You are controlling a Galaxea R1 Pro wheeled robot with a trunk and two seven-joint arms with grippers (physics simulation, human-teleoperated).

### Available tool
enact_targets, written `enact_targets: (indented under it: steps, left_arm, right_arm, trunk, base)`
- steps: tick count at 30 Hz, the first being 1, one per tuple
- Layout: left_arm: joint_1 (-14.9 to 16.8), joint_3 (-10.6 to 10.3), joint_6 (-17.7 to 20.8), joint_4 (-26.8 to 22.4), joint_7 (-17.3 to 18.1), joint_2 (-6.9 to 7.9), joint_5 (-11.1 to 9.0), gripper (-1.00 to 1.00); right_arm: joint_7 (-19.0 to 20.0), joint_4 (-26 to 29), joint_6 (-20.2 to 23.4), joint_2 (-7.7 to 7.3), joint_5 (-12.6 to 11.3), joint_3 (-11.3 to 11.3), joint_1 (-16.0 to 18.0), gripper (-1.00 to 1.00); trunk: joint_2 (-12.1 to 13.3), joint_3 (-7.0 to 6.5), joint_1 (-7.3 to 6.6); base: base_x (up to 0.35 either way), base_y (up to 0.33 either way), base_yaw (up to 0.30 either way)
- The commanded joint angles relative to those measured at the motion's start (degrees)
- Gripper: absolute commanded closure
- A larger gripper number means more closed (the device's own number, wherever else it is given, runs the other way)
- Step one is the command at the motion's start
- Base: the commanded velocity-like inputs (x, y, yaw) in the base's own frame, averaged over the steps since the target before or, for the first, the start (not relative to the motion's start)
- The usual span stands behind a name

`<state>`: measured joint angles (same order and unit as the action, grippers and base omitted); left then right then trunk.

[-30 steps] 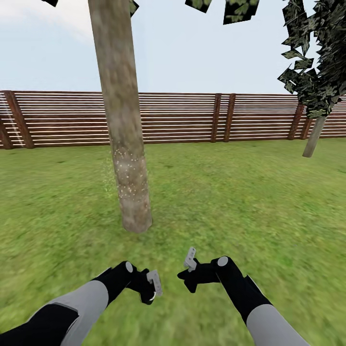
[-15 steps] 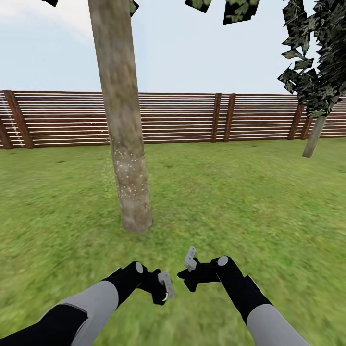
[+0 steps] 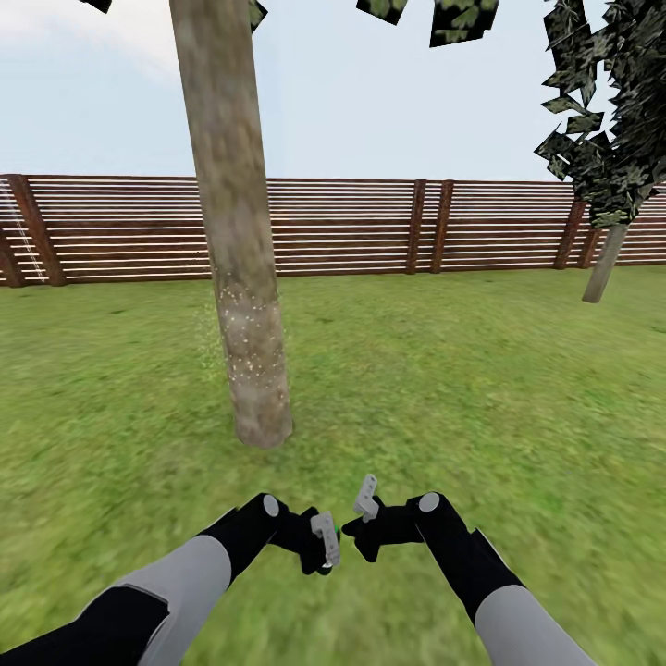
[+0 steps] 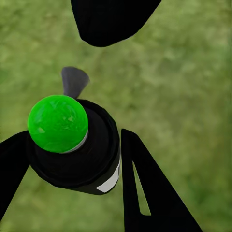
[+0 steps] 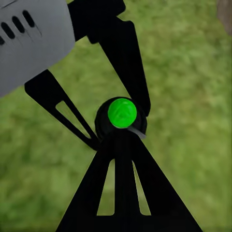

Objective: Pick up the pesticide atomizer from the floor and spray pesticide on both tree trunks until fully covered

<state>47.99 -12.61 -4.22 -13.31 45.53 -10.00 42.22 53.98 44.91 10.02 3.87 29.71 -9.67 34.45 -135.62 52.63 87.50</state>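
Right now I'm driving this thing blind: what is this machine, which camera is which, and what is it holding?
It is a wheeled robot with two arms. The large picture comes from its head, looking down at the left pincer and right pincer, close together over the lawn. Ahead stands a tree trunk with whitish speckles low down, a wooden fence behind it, and another tree far right. The two small pictures come from cameras on the wrists. The left pincer grips a small black sprayer with a green cap. The right pincer's fingers look pressed together, just beside it.
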Motion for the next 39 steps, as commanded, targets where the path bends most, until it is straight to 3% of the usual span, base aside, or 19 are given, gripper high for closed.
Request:
enact_targets:
  steps: [1,10,12,15,35,39]
  left_arm:
    - [0.0,0.0,0.0,0.0,0.0,0.00,0.0,1.00]
    - [0.0,0.0,-0.1,0.1,0.5,0.00,0.0,1.00]
    - [0.0,-0.1,-0.1,0.0,2.9,0.00,0.0,1.00]
    - [0.0,-0.1,-0.1,0.0,3.6,0.00,0.0,1.00]
    - [0.0,-0.1,-0.2,-0.2,3.6,0.00,-0.1,1.00]
    - [0.0,-0.1,-1.9,-0.1,3.6,0.00,-0.2,1.00]
  right_arm:
    - [0.0,0.0,0.0,0.00,0.0,0.0,0.0,1.00]
    - [0.0,0.0,0.0,-0.01,0.0,0.0,0.0,1.00]
    - [0.0,0.0,0.0,-0.01,0.0,0.0,0.0,1.00]
    - [0.0,0.0,0.0,-0.01,0.0,0.0,0.0,1.00]
    - [0.0,0.0,0.0,-0.01,0.0,0.0,0.0,1.00]
    - [0.0,0.0,0.0,-0.01,0.0,0.0,0.0,1.00]
  trunk:
    - [0.0,0.00,0.00]
    - [0.0,0.00,0.00]
    - [0.0,0.00,0.00]
    - [0.0,0.00,0.00]
    - [0.0,0.00,0.00]
    - [0.0,0.00,0.00]
  base:
    - [0.000,0.000,0.000]
    - [0.000,0.000,0.000]
    - [0.000,0.000,0.000]
    - [0.000,0.000,0.000]
    - [0.000,0.000,0.000]
    - [0.000,0.000,0.000]
